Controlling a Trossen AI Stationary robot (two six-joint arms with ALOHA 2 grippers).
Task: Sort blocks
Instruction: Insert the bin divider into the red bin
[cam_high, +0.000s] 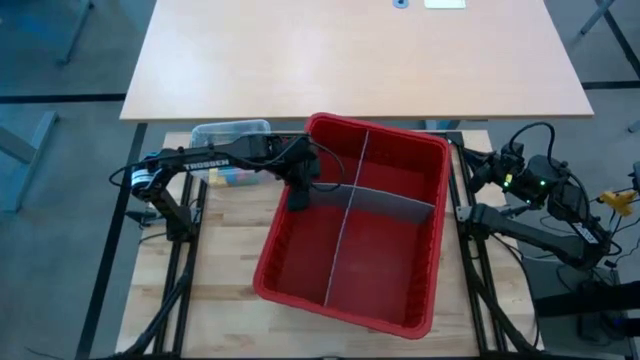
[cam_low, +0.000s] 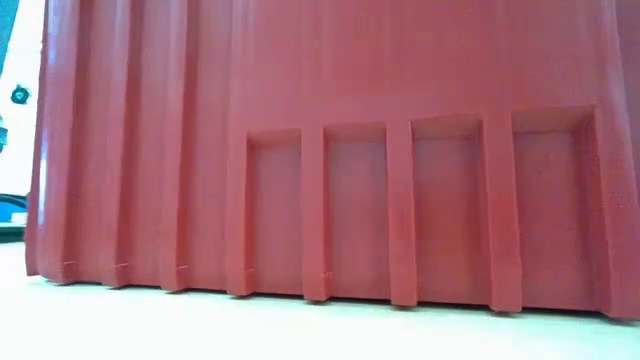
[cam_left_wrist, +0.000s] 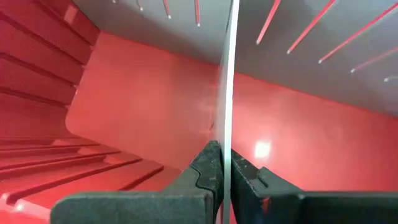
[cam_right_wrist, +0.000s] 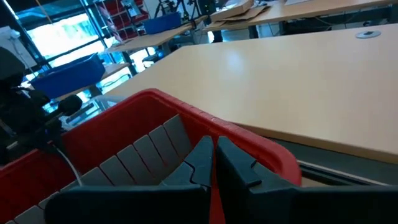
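Blocks (cam_high: 236, 177): I make out only a patch of yellow and pale colour in the clear tub (cam_high: 230, 131). The tub stands on the surface (cam_high: 218, 255) just beside the red bin's (cam_high: 300, 285) left wall and is partly hidden under the left arm. I cannot count or separate individual pieces. No block is visible in any compartment of the bin.

Handling, as I judge it: small hard plastic pieces, light, stiff and smooth-sided, and not fragile. They are likely to skate or tip if pinched off-centre. I would take each one across two flat opposite faces, and a bar across its short width near the middle.

Left gripper (cam_left_wrist: 222, 155): inside the bin, jaws clenched on the top edge of the grey divider panel (cam_left_wrist: 227, 74), whose thin edge runs up from between them. It holds no block.

Right gripper (cam_right_wrist: 214, 163): parked off the bin's right rim, jaws closed on nothing.

Sorting appears not yet begun.
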